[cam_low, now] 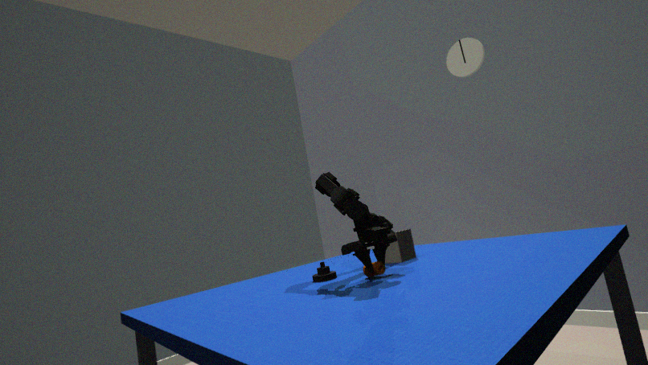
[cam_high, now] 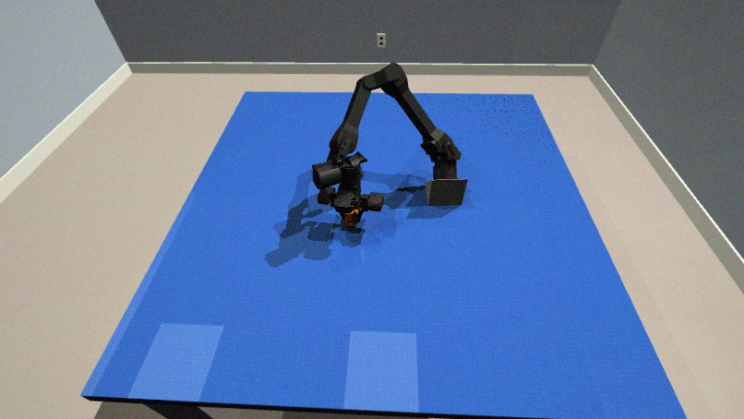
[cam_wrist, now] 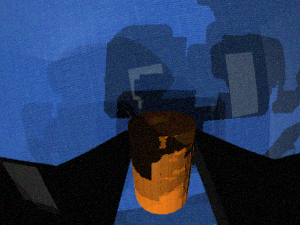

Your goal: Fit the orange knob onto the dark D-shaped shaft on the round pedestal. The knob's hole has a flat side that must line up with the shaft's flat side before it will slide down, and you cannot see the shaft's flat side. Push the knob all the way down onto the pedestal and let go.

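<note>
The orange knob (cam_high: 352,217) (cam_low: 374,269) (cam_wrist: 162,163) is a short cylinder lying on its side on the blue table (cam_high: 468,291) (cam_low: 453,294). My gripper (cam_high: 352,218) (cam_low: 372,268) (cam_wrist: 161,136) is down at the table and shut on the knob, one dark finger pressed against each side in the wrist view. The dark round pedestal (cam_low: 324,274) with its short shaft (cam_low: 322,265) stands on the table to the left of the knob in the exterior view, apart from it. In the top view the pedestal is hidden behind the arm.
The arm's grey base block (cam_high: 446,191) (cam_low: 401,247) stands behind and to the right of the knob. Two pale rectangles (cam_high: 176,360) (cam_high: 382,369) are marked near the table's front edge.
</note>
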Action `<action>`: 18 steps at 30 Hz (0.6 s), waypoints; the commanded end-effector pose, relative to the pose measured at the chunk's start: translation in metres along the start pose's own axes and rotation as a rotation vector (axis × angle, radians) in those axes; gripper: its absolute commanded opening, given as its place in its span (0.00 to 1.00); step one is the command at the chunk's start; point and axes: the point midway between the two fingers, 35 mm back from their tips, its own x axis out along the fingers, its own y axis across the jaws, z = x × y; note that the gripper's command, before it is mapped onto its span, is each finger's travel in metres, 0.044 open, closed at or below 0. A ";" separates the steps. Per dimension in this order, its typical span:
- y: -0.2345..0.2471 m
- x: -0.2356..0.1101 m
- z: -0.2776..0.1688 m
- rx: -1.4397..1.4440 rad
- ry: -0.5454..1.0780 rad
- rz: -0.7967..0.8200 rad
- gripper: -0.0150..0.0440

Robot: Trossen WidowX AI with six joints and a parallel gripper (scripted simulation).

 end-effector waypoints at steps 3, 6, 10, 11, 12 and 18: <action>0.000 -0.005 -0.006 -0.002 -0.100 0.000 0.56; 0.000 -0.006 -0.009 -0.002 -0.144 0.001 0.56; 0.000 -0.008 -0.012 -0.003 -0.202 0.001 0.56; 0.000 -0.009 -0.013 -0.003 -0.216 0.001 0.56; 0.000 -0.009 -0.013 -0.003 -0.230 0.001 0.56; 0.000 -0.012 -0.018 -0.003 -0.314 0.002 0.56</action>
